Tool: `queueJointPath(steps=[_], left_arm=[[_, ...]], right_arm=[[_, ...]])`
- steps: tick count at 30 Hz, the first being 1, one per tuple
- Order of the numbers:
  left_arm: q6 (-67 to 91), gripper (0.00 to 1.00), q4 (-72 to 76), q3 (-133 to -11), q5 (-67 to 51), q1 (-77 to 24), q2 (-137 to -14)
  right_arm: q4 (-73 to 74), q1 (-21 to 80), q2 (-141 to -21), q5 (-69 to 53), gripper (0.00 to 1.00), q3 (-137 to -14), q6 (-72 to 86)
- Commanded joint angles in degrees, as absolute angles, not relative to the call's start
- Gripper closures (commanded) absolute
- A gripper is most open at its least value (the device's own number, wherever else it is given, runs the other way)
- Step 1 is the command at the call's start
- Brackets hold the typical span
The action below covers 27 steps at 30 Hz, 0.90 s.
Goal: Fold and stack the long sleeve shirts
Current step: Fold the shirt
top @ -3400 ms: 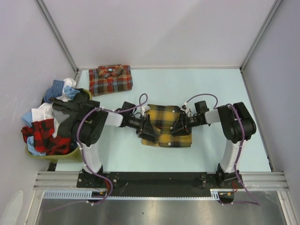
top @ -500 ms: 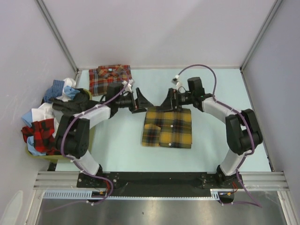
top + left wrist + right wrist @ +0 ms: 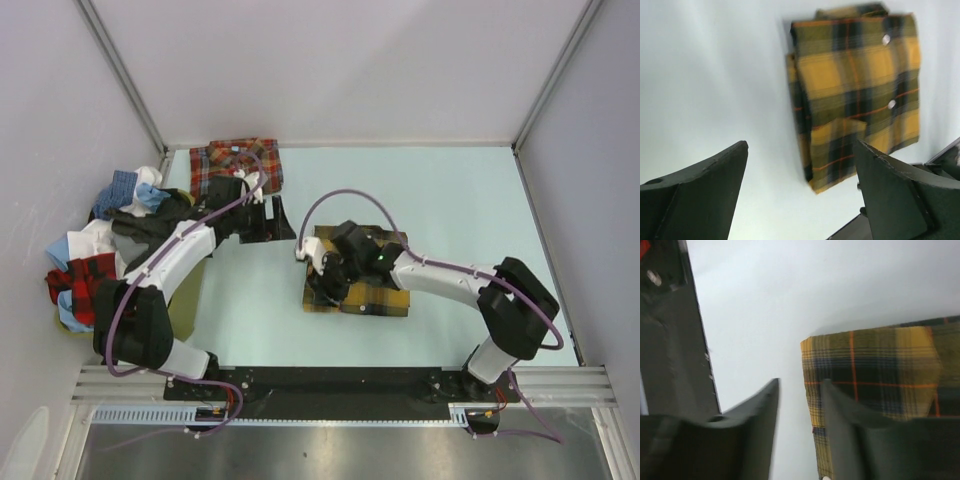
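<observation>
tabletop [image 3: 450, 190] pale blue between grey walls [image 3: 350, 70]; left pincer [image 3: 801, 145] wide open, right pincer [image 3: 800, 381] narrowly agape over yellow-and-black shirt [image 3: 855, 85]

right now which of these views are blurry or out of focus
top external view: sharp and evenly lit; left wrist view: the yellow-and-black shirt is smeared and soft; right wrist view: the right end effector is blurred
</observation>
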State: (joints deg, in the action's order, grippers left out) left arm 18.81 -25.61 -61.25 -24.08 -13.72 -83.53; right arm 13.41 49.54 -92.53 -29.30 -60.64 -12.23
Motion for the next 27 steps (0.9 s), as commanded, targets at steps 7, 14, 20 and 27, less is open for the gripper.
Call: queueJointPath(steps=[7, 14, 20, 27], left_arm=[[16.8, 0.06, -24.6, -52.6, -32.1, -10.5, -77.8], [19.0, 0.08, -21.2, -50.1, -38.9, -8.4, -81.4], [9.0, 0.12, -22.8, -59.0, -44.4, -8.6, -87.9], [-2.0, 0.15, -28.3, -72.3, -47.2, -10.2, -97.3]], right_arm=[[10.7, 58.1, -92.8, -13.3, 0.49, -54.8, -23.5], [15.3, 57.8, -87.1, -8.8, 0.43, -49.5, -27.3], [23.9, 45.2, -80.8, -20.7, 0.40, -49.0, -26.4], [38.8, 31.7, -82.0, -26.1, 0.46, -48.8, -31.2]])
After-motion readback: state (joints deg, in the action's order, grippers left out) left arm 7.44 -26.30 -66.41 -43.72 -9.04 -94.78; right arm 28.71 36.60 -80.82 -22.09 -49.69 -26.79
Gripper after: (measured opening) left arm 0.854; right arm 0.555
